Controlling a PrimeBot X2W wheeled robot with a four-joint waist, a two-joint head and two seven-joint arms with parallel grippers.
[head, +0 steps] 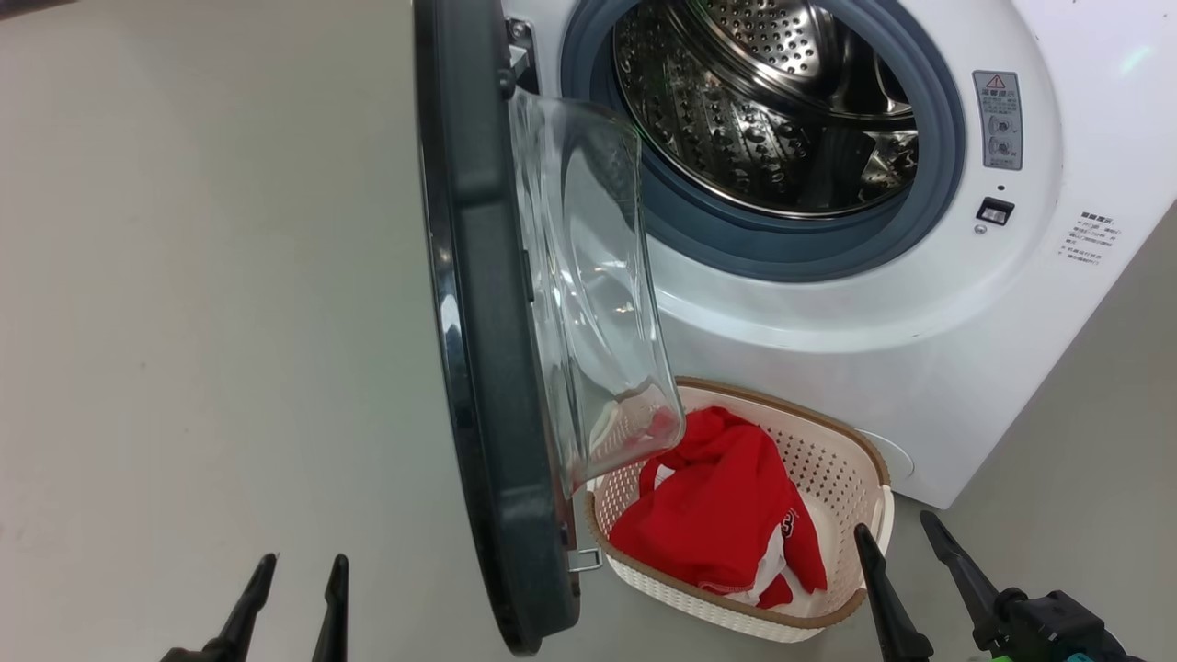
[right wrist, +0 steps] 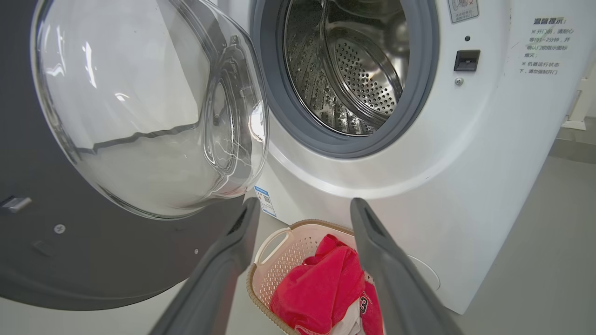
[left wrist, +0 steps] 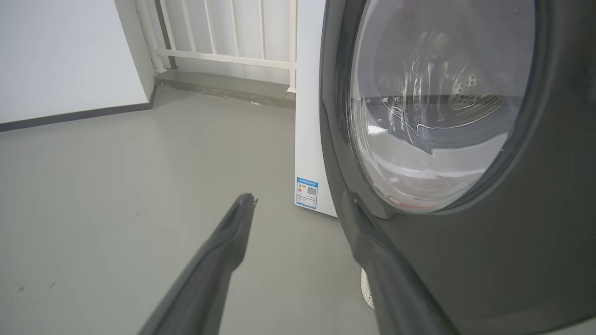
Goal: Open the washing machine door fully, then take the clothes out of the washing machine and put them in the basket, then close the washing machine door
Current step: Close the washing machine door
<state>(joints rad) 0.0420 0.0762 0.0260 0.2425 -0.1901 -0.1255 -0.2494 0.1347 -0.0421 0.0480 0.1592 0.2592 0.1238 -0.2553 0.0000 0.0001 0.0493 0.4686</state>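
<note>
In the head view, the basket (head: 832,450) is seen at the lower centre, set on the grey floor (head: 184,276) in front of the washing machine (head: 828,368). The clothes (head: 717,515), red fabric with white parts, are heaped in it. Its walls are cream perforated plastic and its rim is brown and woven-looking. The door (head: 487,368) is seen edge-on left of centre, standing open, with a glossy black rim and a clear, bulging glass bowl (head: 588,303). At the upper right, the drum (head: 763,101) of perforated steel is ringed by a grey rubber gasket (head: 929,184). The left gripper (head: 303,563) at the lower left and the right gripper (head: 894,524) at the lower right are seen with fingers spread and nothing held.

In the left wrist view, the door's outer face is seen at the right, close to one finger; contact cannot be told. A small blue label (left wrist: 306,192) is seen low on the machine's white side, and a white railing (left wrist: 223,32) at the top.

In the right wrist view, the basket and clothes are framed between the parted fingers at the bottom, and a small number print is seen on the red fabric.
</note>
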